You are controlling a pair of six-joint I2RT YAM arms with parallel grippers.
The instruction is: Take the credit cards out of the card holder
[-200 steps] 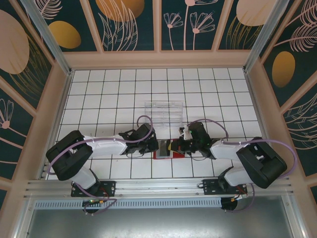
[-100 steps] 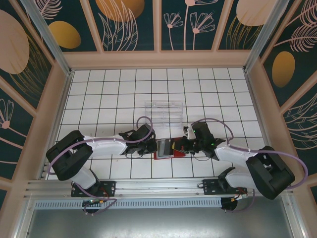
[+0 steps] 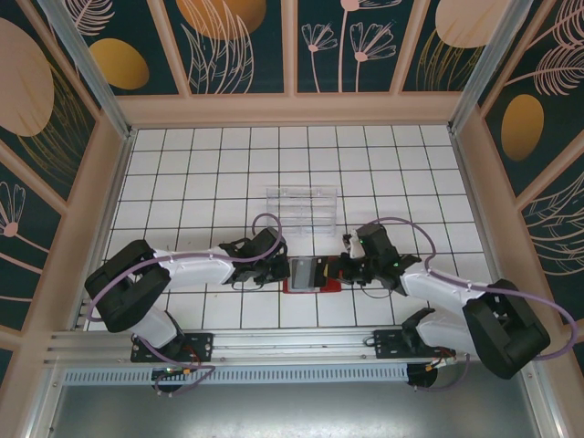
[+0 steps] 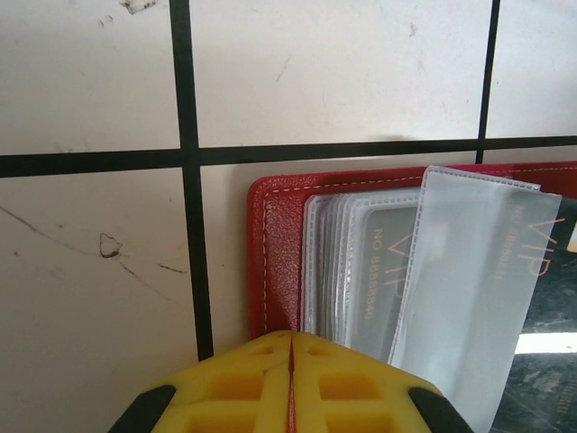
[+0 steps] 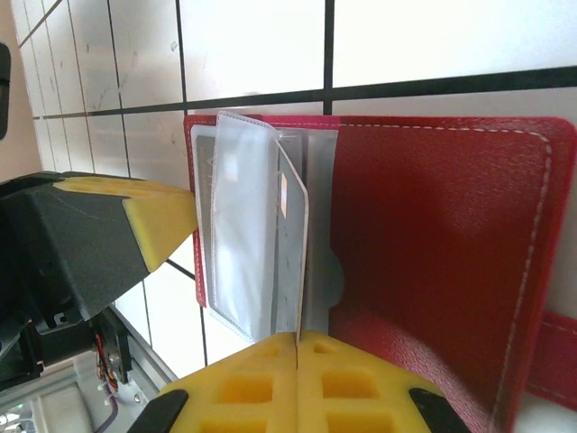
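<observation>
The red card holder [image 3: 311, 274] lies open at the near edge of the table [image 3: 182, 173], with credit cards [image 4: 383, 280] in its clear sleeves. The left gripper [image 4: 290, 352] is clenched at its left edge, and the right gripper [image 5: 297, 352] is clenched by a raised sleeve [image 5: 290, 262]. Farther off sits a clear tray [image 3: 301, 206].

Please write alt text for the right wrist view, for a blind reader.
An open red card holder lies on a white tiled table, its clear plastic sleeves standing up. The right arm's fingers, yellow and shut, meet at the sleeves' bottom edge; the left arm's fingers touch the holder's edge at left.
</observation>
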